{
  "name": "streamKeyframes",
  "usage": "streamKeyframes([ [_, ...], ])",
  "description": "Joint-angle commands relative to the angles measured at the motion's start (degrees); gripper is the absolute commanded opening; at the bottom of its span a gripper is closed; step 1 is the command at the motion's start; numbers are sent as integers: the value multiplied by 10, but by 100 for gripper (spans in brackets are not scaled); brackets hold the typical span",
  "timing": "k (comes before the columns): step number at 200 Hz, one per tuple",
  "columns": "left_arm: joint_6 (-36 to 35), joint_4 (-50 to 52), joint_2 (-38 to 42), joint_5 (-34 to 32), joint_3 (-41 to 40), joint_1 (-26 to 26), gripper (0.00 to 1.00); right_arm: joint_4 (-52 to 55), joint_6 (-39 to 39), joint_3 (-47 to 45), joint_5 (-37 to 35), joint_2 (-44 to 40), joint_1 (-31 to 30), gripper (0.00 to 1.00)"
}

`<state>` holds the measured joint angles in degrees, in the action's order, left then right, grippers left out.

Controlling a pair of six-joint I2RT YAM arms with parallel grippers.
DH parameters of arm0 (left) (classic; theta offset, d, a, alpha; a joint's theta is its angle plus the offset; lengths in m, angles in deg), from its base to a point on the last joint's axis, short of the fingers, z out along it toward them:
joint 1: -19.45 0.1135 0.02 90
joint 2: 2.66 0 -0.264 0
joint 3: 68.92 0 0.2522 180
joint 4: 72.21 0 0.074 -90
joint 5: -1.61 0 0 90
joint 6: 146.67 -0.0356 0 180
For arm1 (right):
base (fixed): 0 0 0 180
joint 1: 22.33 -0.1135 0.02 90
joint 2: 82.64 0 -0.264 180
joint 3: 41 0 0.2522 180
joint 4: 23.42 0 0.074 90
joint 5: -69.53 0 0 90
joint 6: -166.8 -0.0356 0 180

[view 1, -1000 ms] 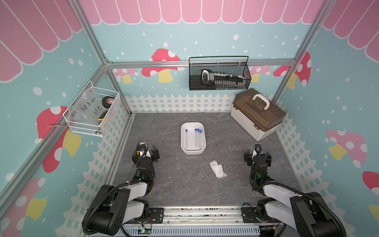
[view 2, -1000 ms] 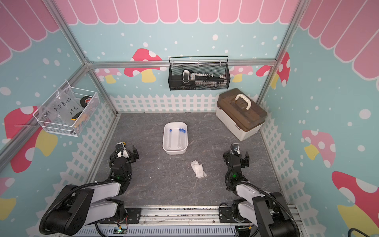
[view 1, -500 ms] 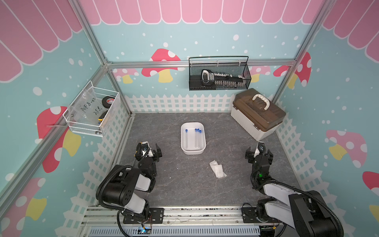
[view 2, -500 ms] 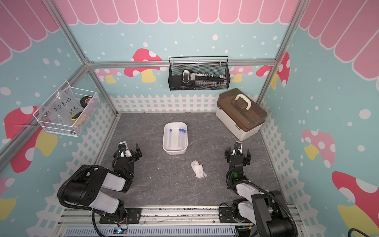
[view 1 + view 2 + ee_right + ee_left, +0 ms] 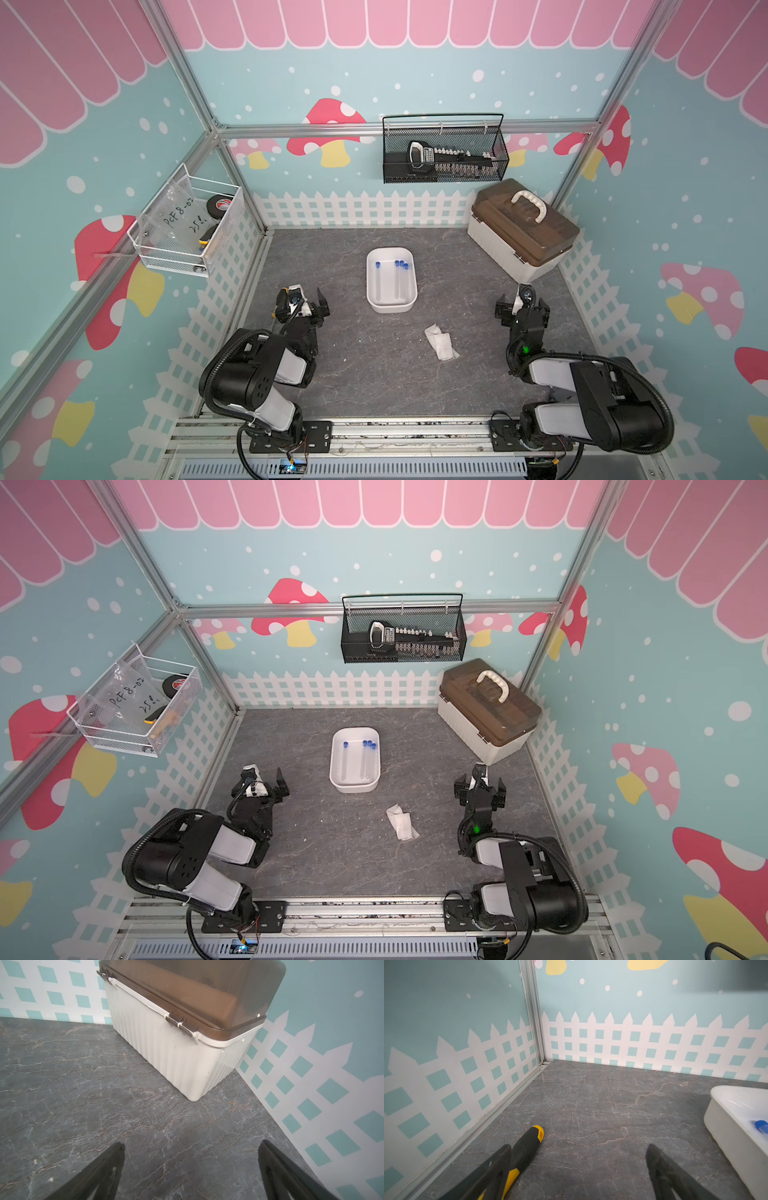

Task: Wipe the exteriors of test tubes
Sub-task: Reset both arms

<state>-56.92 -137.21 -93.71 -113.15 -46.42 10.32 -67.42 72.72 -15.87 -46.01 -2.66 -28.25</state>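
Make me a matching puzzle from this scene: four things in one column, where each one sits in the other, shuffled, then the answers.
Things:
1. tubes
2. wipe
3. screwdriver
4. box

Places:
A. far right corner of the table
B. beside the open left gripper
C. lying inside the white tray
D. crumpled on the table, nearer the robot than the tray

Pairs: 1-C, 2-D, 3-B, 4-A
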Motion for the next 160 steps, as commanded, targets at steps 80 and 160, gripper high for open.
streamKeyframes([
  [80, -12, -19, -10, 8, 14, 2, 100, -17, 19, 57, 120, 73, 37, 99],
  [160, 27, 259, 28, 70, 129, 49, 100, 56, 21, 95, 186, 75, 56, 99],
])
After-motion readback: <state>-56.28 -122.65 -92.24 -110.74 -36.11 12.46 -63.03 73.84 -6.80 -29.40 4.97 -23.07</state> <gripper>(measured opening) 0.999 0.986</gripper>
